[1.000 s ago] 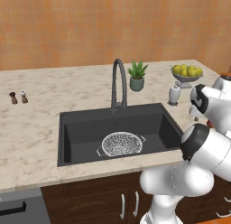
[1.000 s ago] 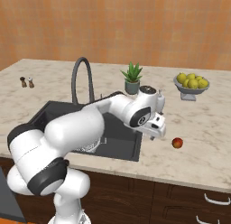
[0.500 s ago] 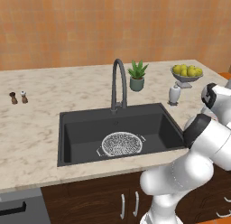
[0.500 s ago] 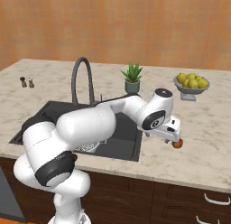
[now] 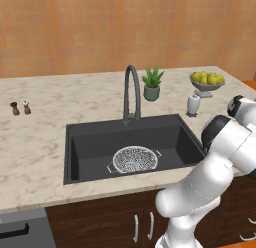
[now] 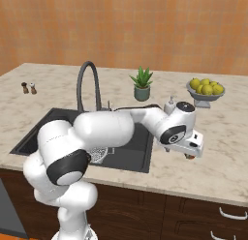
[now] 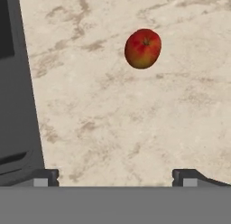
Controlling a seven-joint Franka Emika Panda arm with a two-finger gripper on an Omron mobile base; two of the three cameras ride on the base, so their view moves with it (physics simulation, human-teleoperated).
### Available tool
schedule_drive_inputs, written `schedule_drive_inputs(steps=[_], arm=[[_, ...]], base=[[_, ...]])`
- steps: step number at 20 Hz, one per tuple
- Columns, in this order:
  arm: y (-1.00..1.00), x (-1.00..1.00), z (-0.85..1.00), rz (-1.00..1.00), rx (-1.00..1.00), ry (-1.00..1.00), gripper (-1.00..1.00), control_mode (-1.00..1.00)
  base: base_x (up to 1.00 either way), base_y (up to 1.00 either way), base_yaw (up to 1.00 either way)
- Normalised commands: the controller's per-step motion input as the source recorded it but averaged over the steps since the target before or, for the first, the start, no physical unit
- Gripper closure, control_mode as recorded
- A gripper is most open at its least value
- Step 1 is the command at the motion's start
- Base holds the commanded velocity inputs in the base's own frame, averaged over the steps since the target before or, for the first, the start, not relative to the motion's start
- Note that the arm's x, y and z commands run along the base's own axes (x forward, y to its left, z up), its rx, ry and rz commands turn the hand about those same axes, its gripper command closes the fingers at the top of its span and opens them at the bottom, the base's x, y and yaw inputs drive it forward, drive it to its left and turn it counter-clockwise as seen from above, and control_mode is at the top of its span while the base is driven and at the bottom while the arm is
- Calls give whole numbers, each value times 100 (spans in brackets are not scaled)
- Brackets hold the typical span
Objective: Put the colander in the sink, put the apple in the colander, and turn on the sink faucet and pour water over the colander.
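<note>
Lying on the speckled beige stone counter (image 7: 135,110), the small round red-orange apple (image 7: 143,49) sits in the upper middle of the hand view, apart from the two-finger gripper (image 7: 115,177), whose dark tips stand wide at the bottom. The round white-grey mesh colander (image 5: 134,159) rests in the dark grey rectangular sink (image 5: 90,142), at the centre of the left base view.

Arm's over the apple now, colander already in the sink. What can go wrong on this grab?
1. In the hand view the apple lies well ahead of the open gripper, off its centre line; closing from here would likely miss or clip it.
2. It is round and sits loose on the counter; a glancing finger could roll it away.
3. The colander is a small target in the sink, so a high release might bounce out.
</note>
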Motion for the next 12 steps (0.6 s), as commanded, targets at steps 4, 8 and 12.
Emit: schedule_drive_inputs(steps=[4, 8, 12], arm=[[-12, 28, -32, 4, 0, 0, -100, -100], [-10, 42, -28, 4, 0, 0, -100, -100], [-27, 29, -17, 0, 0, 0, -100, -100]], base=[[0, 0, 0], [0, 0, 0], [0, 0, 0]])
